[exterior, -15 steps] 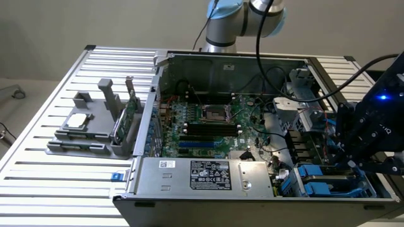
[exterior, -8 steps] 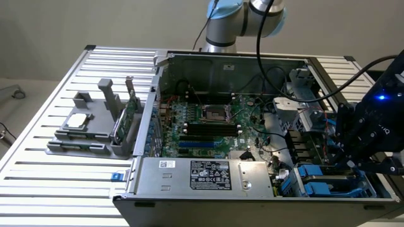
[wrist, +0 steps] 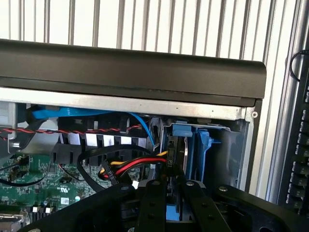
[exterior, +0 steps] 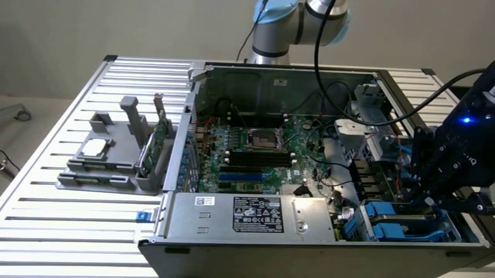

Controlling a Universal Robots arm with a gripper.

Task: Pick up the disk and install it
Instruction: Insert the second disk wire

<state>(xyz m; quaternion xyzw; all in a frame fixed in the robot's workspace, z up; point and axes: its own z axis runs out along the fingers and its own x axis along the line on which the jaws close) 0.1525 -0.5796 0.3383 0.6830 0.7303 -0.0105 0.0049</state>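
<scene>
The disk stands on edge in the drive bay at the corner of the open computer case, dark and silver with a blue carrier bracket beside it. My gripper reaches down onto it, its two black fingers close together on either side of the disk's edge, shut on it. In the exterior view my gripper hangs over the blue drive bay at that view's lower right; the disk itself is hidden behind the gripper body there.
A grey holder on the slatted table carries a small silver chip and an upright green card. The power supply, motherboard and red, yellow and black cables crowd the bay. The case's dark wall lies close.
</scene>
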